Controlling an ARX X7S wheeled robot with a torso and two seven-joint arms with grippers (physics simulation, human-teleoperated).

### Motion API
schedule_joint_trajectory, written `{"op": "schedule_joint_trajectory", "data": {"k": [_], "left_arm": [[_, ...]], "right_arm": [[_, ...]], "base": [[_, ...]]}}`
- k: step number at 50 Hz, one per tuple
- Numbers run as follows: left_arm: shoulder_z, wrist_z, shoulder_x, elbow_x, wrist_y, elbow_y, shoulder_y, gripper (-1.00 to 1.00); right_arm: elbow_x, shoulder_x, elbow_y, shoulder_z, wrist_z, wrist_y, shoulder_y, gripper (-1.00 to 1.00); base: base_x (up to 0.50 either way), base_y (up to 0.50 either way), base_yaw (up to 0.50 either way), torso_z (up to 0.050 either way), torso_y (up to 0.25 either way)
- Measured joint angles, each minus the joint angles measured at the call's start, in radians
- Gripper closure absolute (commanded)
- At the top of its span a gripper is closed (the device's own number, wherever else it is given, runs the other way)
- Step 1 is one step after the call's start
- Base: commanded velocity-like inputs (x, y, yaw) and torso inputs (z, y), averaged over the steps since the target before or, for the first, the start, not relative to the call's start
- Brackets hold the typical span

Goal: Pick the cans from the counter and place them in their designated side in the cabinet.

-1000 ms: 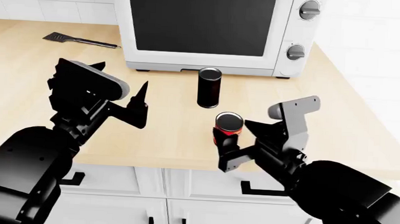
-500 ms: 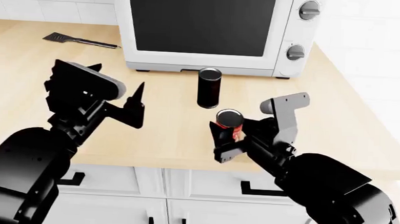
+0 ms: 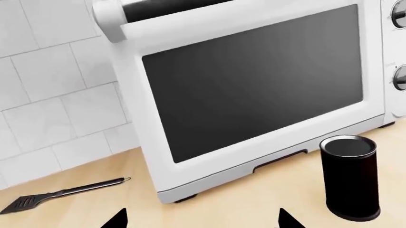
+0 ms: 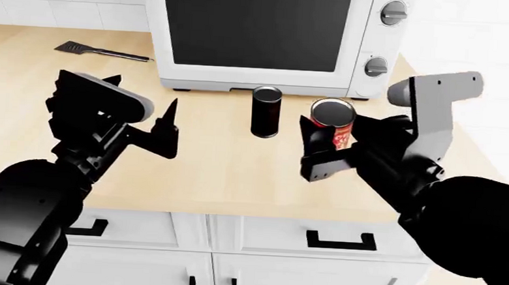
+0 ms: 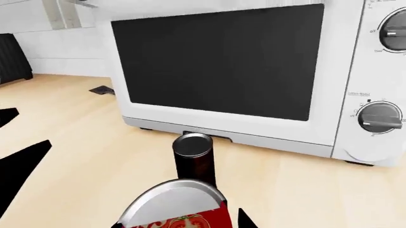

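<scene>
Red can [image 4: 333, 128] is clamped in the right gripper [image 4: 324, 149], fingers on both sides of its body, held clear above the counter [image 4: 227, 161]. Its long axis is near vertical with the metal top up, tipped slightly toward the camera so the lid face shows in the head view; the right wrist view shows the same lid [image 5: 172, 205] close up, red label just under it. Dark can [image 4: 266, 112] stands upright on the counter at roughly 10 o'clock from the red one, just beside it in the head view but not touching, long axis vertical, metal top up; also seen in the right wrist view [image 5: 194, 159] and left wrist view [image 3: 349, 176]. It sits just in front of the white toaster oven [image 4: 269, 35], which lies at 12 o'clock from both grippers, knobs on its right side. Left gripper [image 4: 142, 120] hovers over the counter at 9 o'clock from the dark can, well apart from it, jaws spread wide and holding nothing; in the left wrist view only two black fingertips [image 3: 117, 219] show. Black spatula [image 4: 98, 51] lies flat on the counter at 11 o'clock from the left gripper, near the tiled back wall [image 3: 51, 90].
</scene>
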Motion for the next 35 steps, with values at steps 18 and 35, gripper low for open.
{"op": "schedule_joint_trajectory", "data": {"k": [18, 35], "left_arm": [[-0.034, -0.019, -0.039, -0.023, -0.091, 0.102, -0.033, -1.00], [-0.023, -0.018, -0.056, -0.019, -0.105, 0.086, -0.079, -1.00]], "right_arm": [[0.664, 0.133, 0.121, -0.150, 0.622, 0.044, 0.455, 1.00], [0.674, 0.104, 0.470, -0.353, 0.635, 0.124, 1.028, 1.00]], "base": [[0.00, 0.00, 0.00, 0.031, 0.000], [0.00, 0.00, 0.00, 0.050, 0.000]]}}
